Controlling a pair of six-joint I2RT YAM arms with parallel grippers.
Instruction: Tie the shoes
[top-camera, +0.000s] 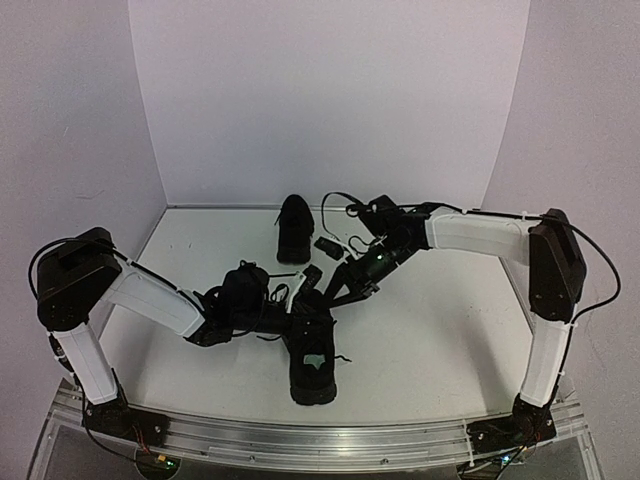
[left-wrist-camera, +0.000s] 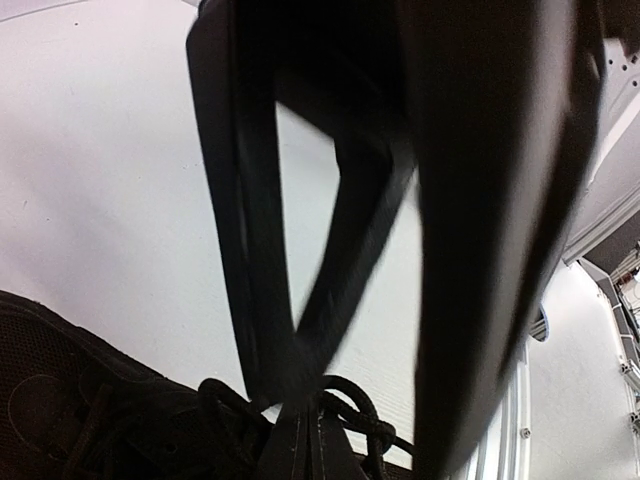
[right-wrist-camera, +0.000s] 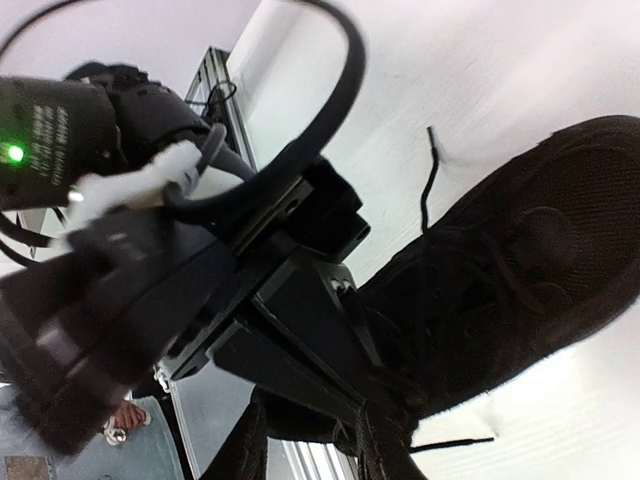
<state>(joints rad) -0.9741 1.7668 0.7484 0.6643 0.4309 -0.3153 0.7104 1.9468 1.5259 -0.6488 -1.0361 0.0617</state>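
**On the white table, a knot barely begun**

Near the front edge, the closer black sneaker lies with its toe away from the arm bases, and a pale label shows inside it. Both arms meet over its tongue end. The left gripper is closed tight, its tips pressed together. A coil of thin black lace is bunched right at those tips, though I cannot tell whether the lace is actually pinched or only lies against them. The right gripper hangs just beside it over the same shoe. In its own wrist view its fingers stand a little apart, and I see nothing between them.

From here the job looks to be at an early stage. One lace end trails loose on the table beside the sneaker, and another sticks out near the sole. I see no finished bow anywhere on the shoe, so crossing, looping and pulling snug all seem left to do.

The second sneaker sits farther back toward the wall, well apart from both grippers. Its laces are too small and dark for me to tell whether they are tied, and I judge that it waits its turn.
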